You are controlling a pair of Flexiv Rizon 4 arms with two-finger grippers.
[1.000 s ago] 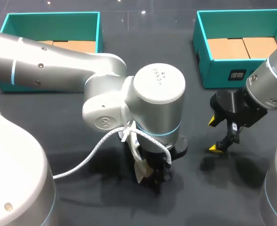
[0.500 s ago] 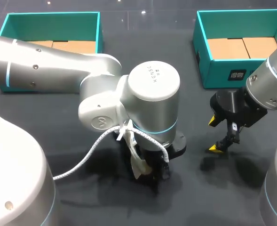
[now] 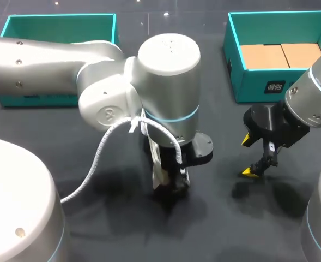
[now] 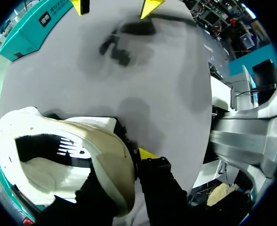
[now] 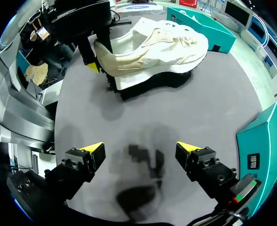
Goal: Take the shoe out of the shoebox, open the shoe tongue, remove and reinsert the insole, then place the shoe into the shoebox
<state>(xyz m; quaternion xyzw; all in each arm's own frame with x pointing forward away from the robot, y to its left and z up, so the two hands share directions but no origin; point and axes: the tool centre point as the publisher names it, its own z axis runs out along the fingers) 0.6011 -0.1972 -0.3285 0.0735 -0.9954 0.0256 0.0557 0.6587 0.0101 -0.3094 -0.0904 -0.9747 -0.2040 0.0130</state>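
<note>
A cream shoe [image 4: 58,155] with a black logo and a dark sole is held up off the dark table between my arms. My left gripper [image 4: 129,160] is shut on its heel collar, with one yellow-tipped finger [image 4: 147,154] outside the heel and the other hidden inside. In the head view only a cream strip of the shoe [image 3: 159,173] shows under my left wrist, and the left gripper [image 3: 175,177] is mostly hidden. From the right wrist the whole shoe [image 5: 152,44] shows ahead, heel toward the left gripper [image 5: 97,59]. My right gripper [image 3: 249,156] [image 5: 140,149] hangs open and empty, right of the shoe.
A teal shoebox [image 3: 258,82] with a cardboard floor stands at the back right, close behind my right gripper. A second teal box [image 3: 59,22] stands at the back left. My left arm's white cable [image 3: 103,153] hangs beside its wrist.
My left gripper has closed on the shoe's heel, and the left arm has moved up a little. The right arm has not moved.
</note>
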